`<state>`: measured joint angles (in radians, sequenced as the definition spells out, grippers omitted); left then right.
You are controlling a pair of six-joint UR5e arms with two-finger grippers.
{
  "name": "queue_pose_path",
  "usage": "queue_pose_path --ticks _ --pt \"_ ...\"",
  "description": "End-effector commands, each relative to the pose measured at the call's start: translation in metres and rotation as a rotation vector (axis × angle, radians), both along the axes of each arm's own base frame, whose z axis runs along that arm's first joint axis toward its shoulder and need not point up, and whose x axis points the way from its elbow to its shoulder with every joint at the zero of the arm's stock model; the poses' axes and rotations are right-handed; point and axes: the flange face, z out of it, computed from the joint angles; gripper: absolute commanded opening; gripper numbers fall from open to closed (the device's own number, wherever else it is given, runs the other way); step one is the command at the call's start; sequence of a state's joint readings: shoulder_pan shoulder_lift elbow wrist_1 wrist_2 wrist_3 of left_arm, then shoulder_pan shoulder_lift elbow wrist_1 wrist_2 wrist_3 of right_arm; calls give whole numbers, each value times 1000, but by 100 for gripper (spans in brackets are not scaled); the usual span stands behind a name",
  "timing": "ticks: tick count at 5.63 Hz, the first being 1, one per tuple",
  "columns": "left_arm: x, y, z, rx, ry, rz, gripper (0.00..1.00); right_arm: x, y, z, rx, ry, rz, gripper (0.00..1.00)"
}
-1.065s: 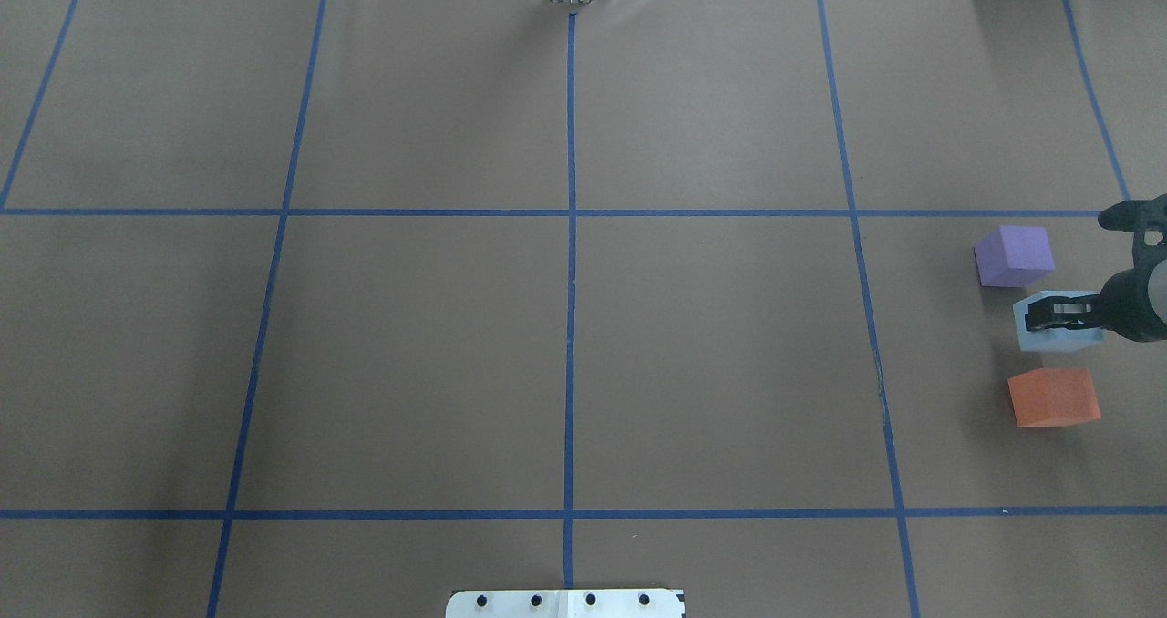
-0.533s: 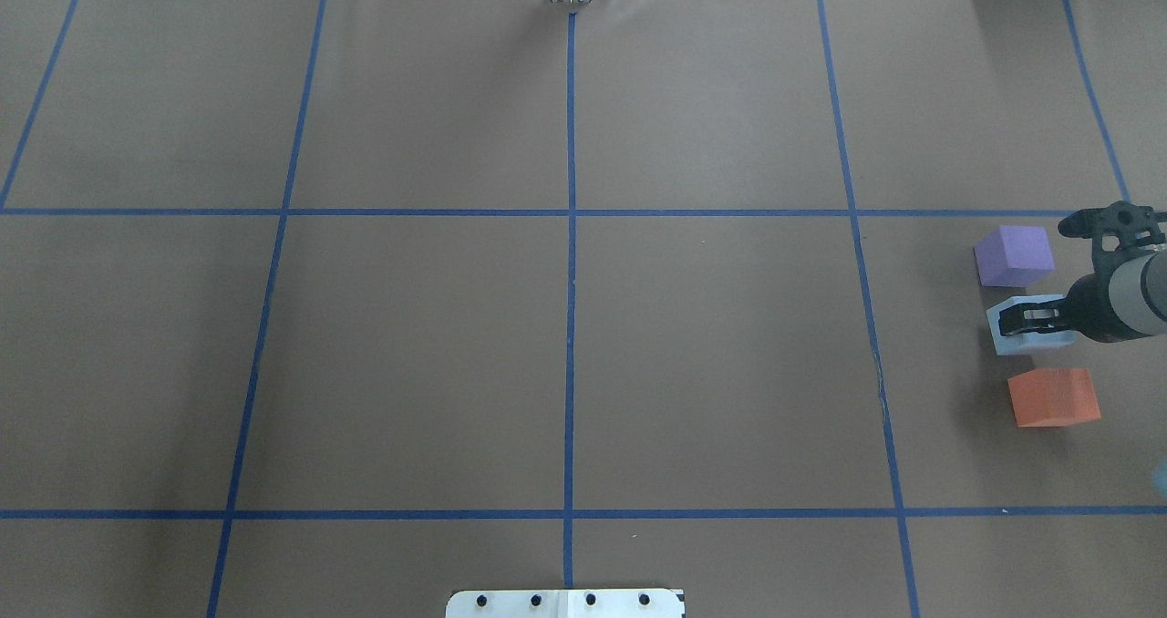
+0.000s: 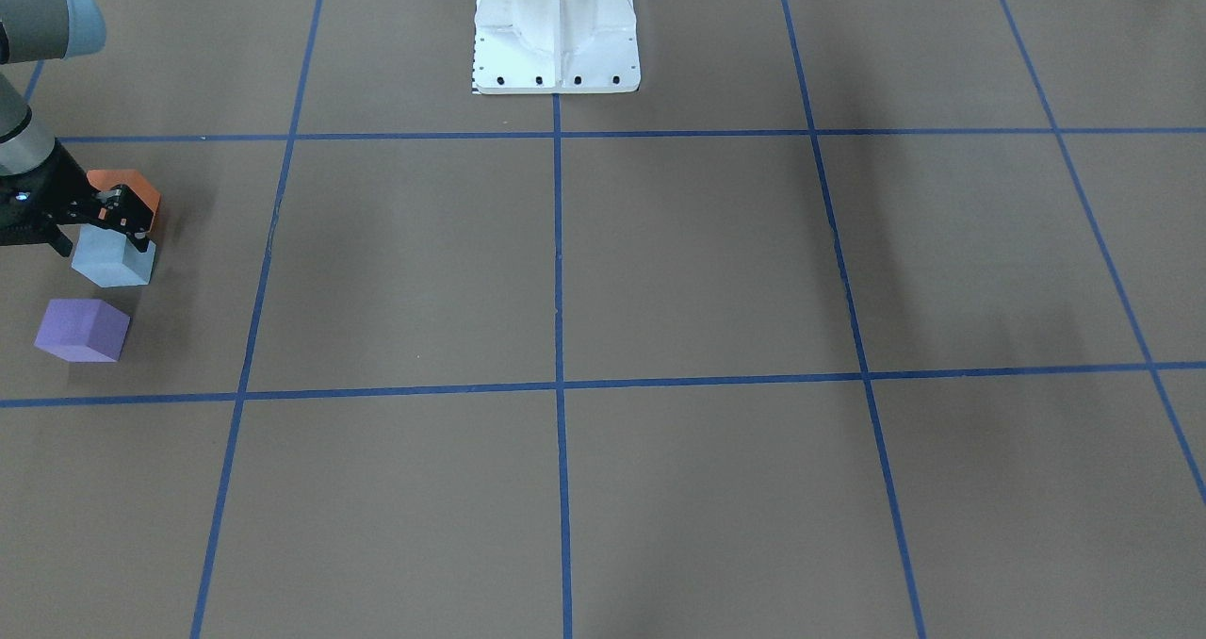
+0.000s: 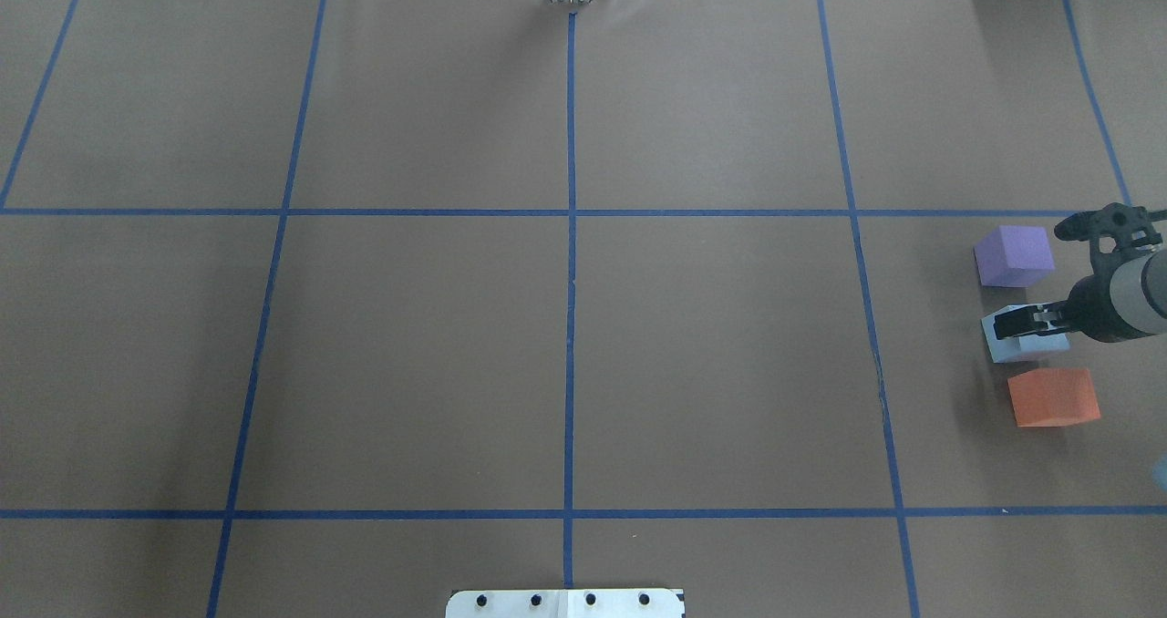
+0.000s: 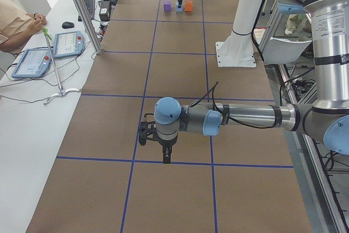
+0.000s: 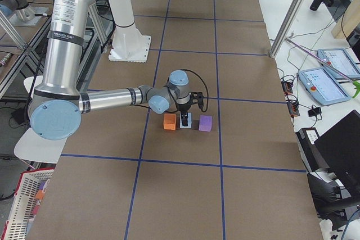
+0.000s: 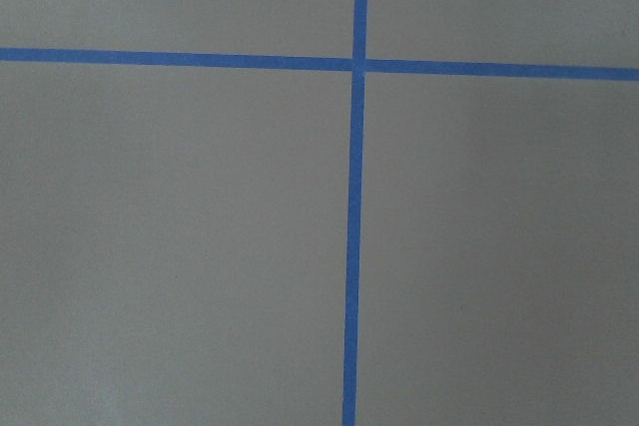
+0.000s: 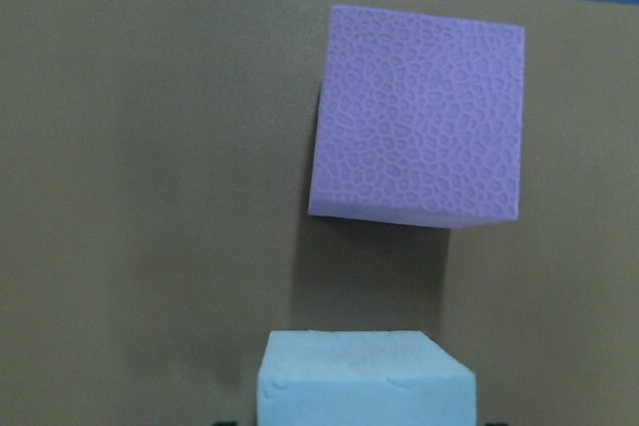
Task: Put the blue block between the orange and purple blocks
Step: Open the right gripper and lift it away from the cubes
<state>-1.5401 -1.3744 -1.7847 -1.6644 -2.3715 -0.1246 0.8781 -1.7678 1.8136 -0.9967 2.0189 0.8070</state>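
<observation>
In the exterior left view the left pincer (image 5: 165,160) hangs low-centre over the brown bench (image 5: 109,113); whether it is open or closed, I cannot tell. At the right edge of the overhead view, front to back: orange block (image 4: 1053,397), then blue block (image 4: 1026,348) being released by the right pincer (image 4: 1003,324), then purple block (image 4: 1014,255). The blue one sits between them, touching neither, slightly left of their line.

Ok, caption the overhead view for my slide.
Right gripper releases light-blue foam cube between purple foam cube and orange foam cube.
</observation>
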Motion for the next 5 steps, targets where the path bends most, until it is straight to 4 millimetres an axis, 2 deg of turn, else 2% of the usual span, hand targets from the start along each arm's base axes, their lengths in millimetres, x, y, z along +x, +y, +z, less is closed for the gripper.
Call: queue_pose_path --ticks 1,3,4,5 --pt "-1 0 0 1 0 -1 100 60 -19 1 47 -31 -45 100" --pt "0 1 0 2 0 1 100 154 -36 17 97 -10 -130 100" --pt "-1 1 0 3 0 1 100 204 -34 18 92 -6 -134 100" --pt "-1 1 2 0 0 2 100 240 -29 19 92 16 -134 99"
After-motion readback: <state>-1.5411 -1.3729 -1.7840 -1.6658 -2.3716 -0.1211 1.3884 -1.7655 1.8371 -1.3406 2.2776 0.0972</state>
